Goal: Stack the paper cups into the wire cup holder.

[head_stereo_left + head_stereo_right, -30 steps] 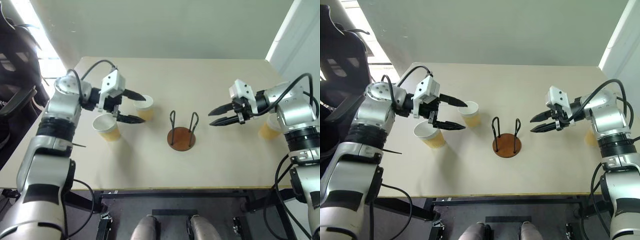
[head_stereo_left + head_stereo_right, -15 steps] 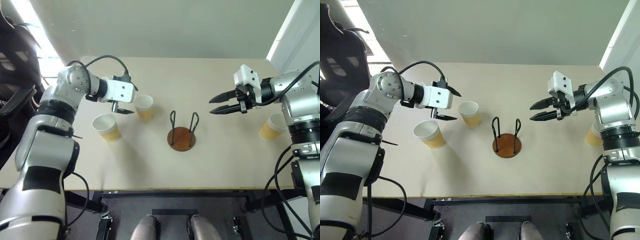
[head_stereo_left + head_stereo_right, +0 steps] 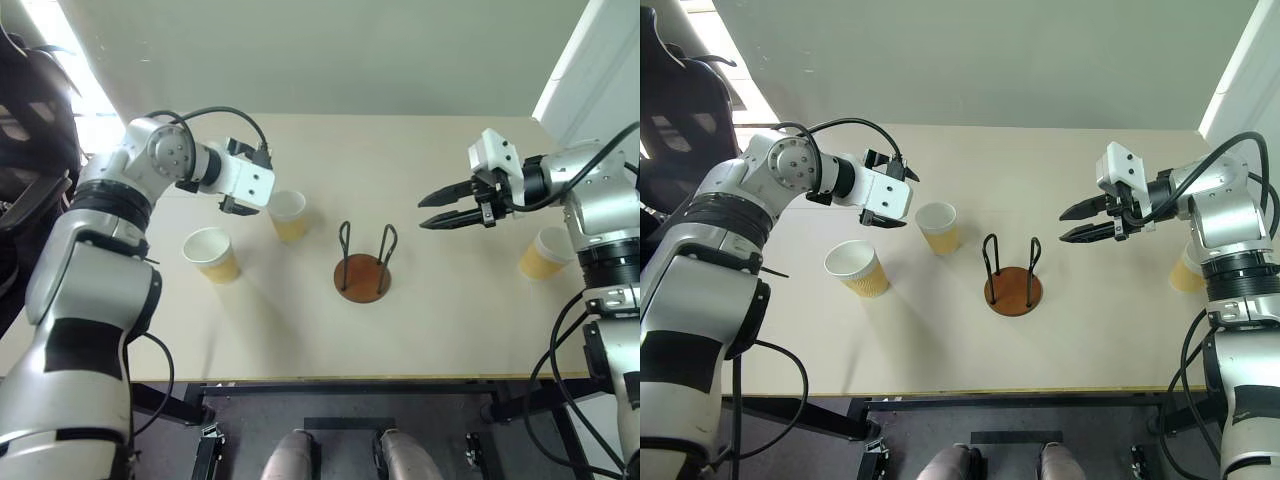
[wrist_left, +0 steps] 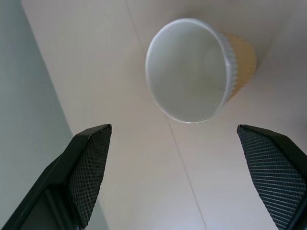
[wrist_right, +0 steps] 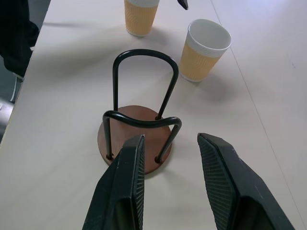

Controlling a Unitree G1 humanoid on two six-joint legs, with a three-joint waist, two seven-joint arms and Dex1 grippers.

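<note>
Left wrist view looks down past wide-open, empty fingers [image 4: 88,172] into an upright cup [image 4: 199,69] just beyond them. That cup [image 3: 288,213] stands on the worktop [image 3: 420,150] left of the holder [image 3: 364,265], nearest the left gripper [image 3: 240,205]. Right gripper [image 3: 432,210] hangs part-open, empty, right of the holder.

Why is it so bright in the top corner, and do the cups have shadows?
In the left eye view, strong light pours in at the top left corner and washes that part out. In the right wrist view, the wire cup holder and the nearer paper cup each cast a soft, faint shadow on the table, so the light is gentle there.
</note>
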